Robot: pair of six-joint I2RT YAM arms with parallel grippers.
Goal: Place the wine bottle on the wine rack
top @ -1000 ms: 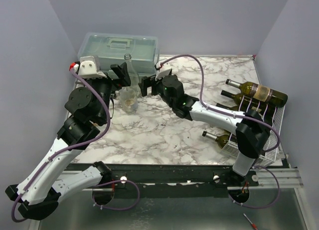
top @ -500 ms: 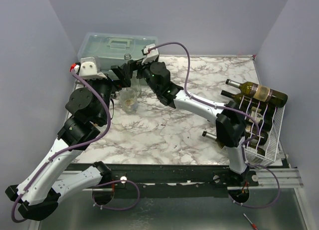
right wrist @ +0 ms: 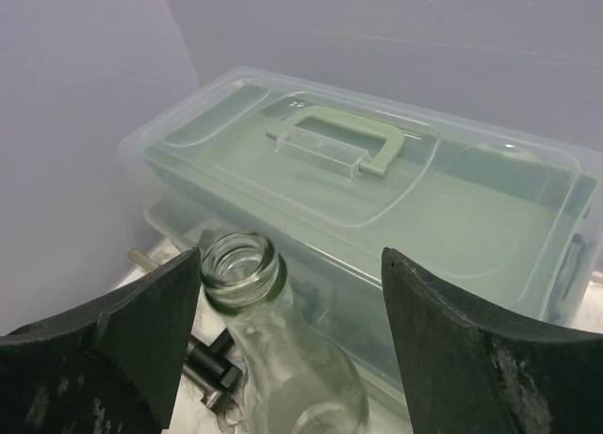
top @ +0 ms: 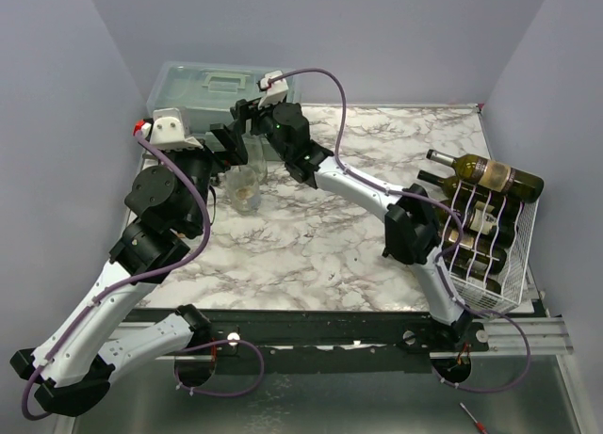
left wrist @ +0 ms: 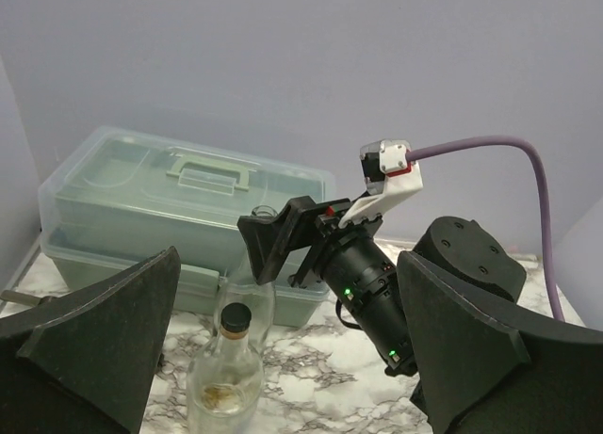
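A tall clear glass bottle [top: 251, 159] with an open mouth stands upright in front of the toolbox. It also shows in the right wrist view [right wrist: 273, 359] and the left wrist view [left wrist: 256, 297]. My right gripper [top: 248, 114] is open, its fingers on either side of the bottle's neck, the mouth nearer the left finger [right wrist: 141, 330]. A shorter clear bottle with a black cap [left wrist: 229, 373] stands just in front. My left gripper [top: 231, 144] is open and empty, just short of both bottles. The white wire wine rack [top: 509, 283] at the right edge holds several dark bottles [top: 485, 173].
A translucent grey-green toolbox [top: 203, 88] with a handle [right wrist: 344, 142] stands right behind the bottles, by the back wall. My right arm [top: 363, 187] stretches across the marble table [top: 301, 246] from the rack side. Walls close in on left and right.
My right arm has swung left and back across the table. Its open gripper has reached the tall clear bottle's neck. My left arm has not moved.
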